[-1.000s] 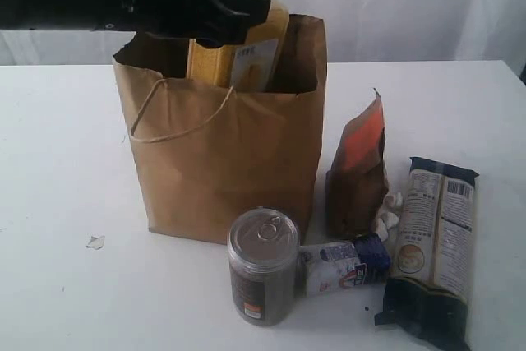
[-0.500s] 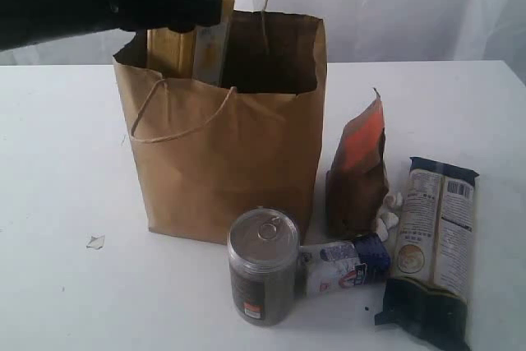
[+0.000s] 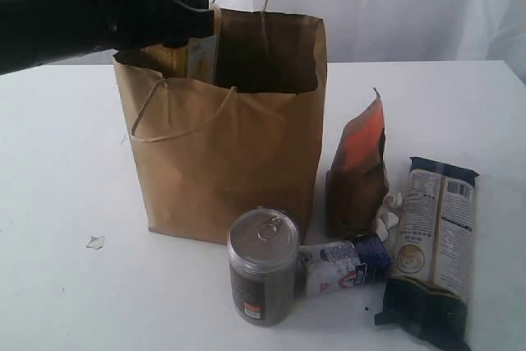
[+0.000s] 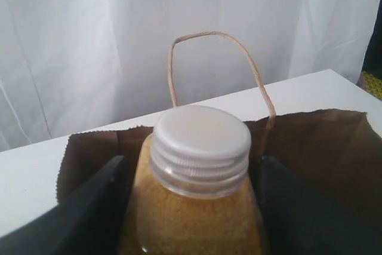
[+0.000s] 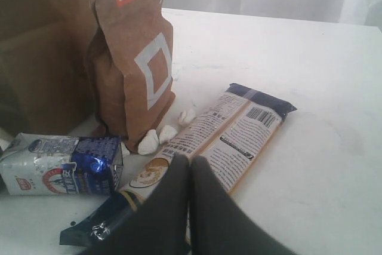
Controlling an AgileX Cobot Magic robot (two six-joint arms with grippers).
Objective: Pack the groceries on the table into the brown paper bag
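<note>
Currently, I note left fingers [image 4: 95, 213] pinching yellow-grain bottle [image 4: 200, 147] between them at its shoulder, white cap clear above. Bottle upright, lower part inside mouth of brown paper bag [image 3: 222, 154]. I find right fingers [image 5: 188, 207] pressed together, gripping nothing, low over surface [image 5: 310, 58]. Pasta packet [image 5: 233, 129] lies flat directly before their tips; white-blue packet [image 5: 59, 165] close alongside; brown-orange pouch [image 5: 134, 64] upright beyond, beside bag. Dark can [image 3: 263, 265] stands well below left fingers, outside bag.
</note>
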